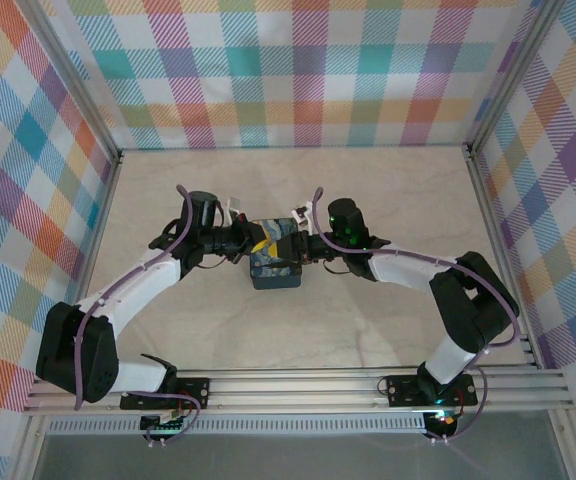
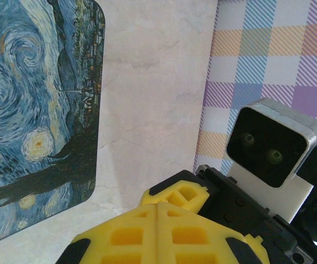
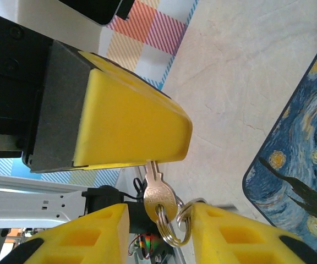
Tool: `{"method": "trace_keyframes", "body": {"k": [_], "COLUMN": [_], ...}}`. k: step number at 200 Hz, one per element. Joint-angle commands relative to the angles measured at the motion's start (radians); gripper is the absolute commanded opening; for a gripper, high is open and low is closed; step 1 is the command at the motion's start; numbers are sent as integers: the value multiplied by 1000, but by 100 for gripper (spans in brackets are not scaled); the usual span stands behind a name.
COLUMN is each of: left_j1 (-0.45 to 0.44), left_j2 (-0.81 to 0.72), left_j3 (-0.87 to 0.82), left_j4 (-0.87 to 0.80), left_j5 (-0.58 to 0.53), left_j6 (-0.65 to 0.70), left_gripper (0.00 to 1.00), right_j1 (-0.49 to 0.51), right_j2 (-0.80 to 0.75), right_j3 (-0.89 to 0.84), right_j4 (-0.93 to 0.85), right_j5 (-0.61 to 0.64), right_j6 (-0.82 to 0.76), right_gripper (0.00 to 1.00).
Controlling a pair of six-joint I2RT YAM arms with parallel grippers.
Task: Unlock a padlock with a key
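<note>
The key (image 3: 158, 195) is a small silvery piece with a double ring (image 3: 175, 234) through its head. It hangs in the air, its blade running up into my left gripper's shut yellow fingers (image 3: 131, 126). My right gripper (image 3: 161, 220) stands around the key's head with its jaws apart. There is a gap on one side, and the ring touches the other finger. In the top view my left gripper (image 1: 257, 240) and right gripper (image 1: 303, 248) meet tip to tip above the box. The left gripper (image 2: 158, 206) shows a closed seam. The padlock is hidden.
A dark blue swirl-patterned box (image 1: 276, 268) lies on the pale table under both grippers, also seen as the box (image 2: 32, 110) and the box (image 3: 301, 165). Checked walls enclose the table on three sides. The right wrist's camera housing (image 2: 271, 143) is close to my left fingers.
</note>
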Motion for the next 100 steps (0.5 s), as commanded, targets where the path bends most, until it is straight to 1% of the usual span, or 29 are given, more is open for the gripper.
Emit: {"method": "trace_keyframes", "body": {"k": [1,33,65,100], "left_j1": [11,14,20,25], "left_j2": [-23,-24,-33,-36], "left_j3": [-11,-22,-28,-30], "left_j4": [28,28,30,34], "left_j5": [26,26,26,27], "left_j6": [-9,-7,-9,-11], "left_gripper": [0,0,0,0], "right_j1": [5,6,6,6], "right_j2": [6,2,1,5], "right_j3": [2,0,-3,-3], "right_j4": [71,82,87,99], "right_j5": [-31,-30,-33,-42], "right_j6": [24,34,37,46], "right_gripper": [33,31,23,18]}}
